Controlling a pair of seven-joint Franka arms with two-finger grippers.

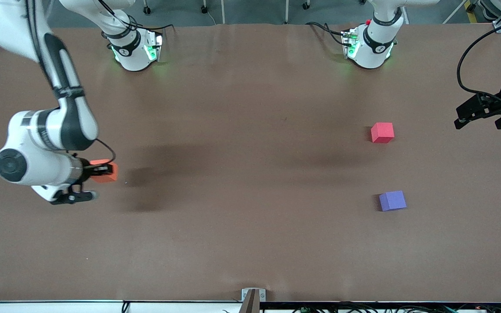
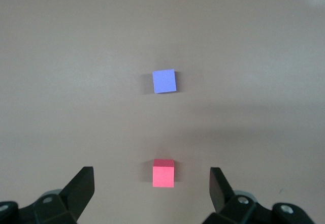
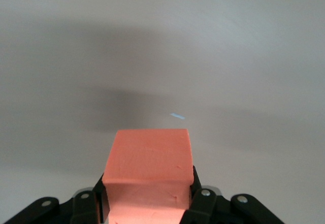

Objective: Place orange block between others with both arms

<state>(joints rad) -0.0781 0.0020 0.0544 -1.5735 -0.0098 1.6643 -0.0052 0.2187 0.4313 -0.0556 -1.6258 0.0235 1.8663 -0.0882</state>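
Right wrist view: right hand (image 3: 147,203) clamped on orange block (image 3: 148,176).
Block at tabletop's (image 1: 250,243) 9 o'clock; red cube (image 1: 382,132), purple cube (image 1: 392,201) near 3. Left hand (image 2: 151,188) wide, waiting. Risk: shallow grip slips during handover.

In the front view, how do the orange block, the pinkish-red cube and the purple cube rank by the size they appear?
1-2. purple cube and pinkish-red cube: they look alike, so no ranking.
3. orange block: shows smallest, but only because the right tool, shut on it, hides part of it.
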